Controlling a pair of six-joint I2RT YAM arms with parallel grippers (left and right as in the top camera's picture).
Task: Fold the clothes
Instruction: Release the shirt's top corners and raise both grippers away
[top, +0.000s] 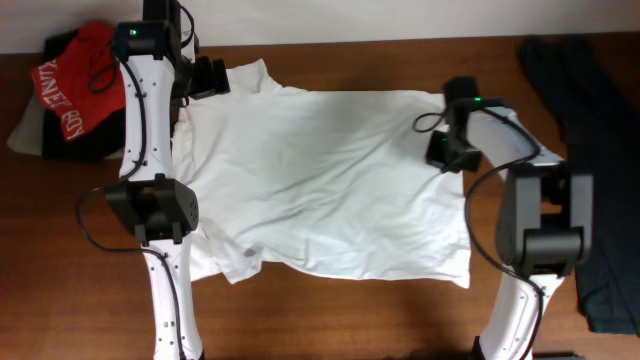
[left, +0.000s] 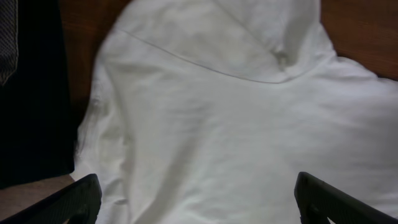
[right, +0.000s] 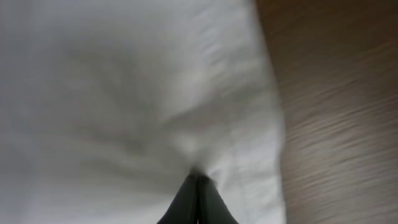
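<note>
Your right hand (top: 441, 152) is closed tight. In the wrist view its fingers (right: 198, 198) meet with no gap, pinching a small fold of the T-shirt (right: 112, 93) just inside its edge, with bare wood showing beside it. Your left hand (top: 206, 78) is spread wide and holds nothing. Its own camera shows the two fingertips (left: 79, 200) far apart at the bottom corners, with the hand (left: 198, 190) above wrinkled white cloth.

Your desk (top: 350, 318) is brown wood. The T-shirt (top: 330, 180) lies spread out over the middle of it, plain side up, and is the biggest thing there. It runs from near the far edge toward the near edge. One sleeve points to the far-left corner, the other to the near-left corner, and the hem faces the right edge. Your right hand sits at the hem's far end, and your left hand is by the far sleeve.

A long dark garment (top: 590, 130) lies down the right edge, well apart from the T-shirt. A bunched red shirt (top: 70, 72) with white lettering sits in the far-left corner on darker cloth, just beside the left arm.
</note>
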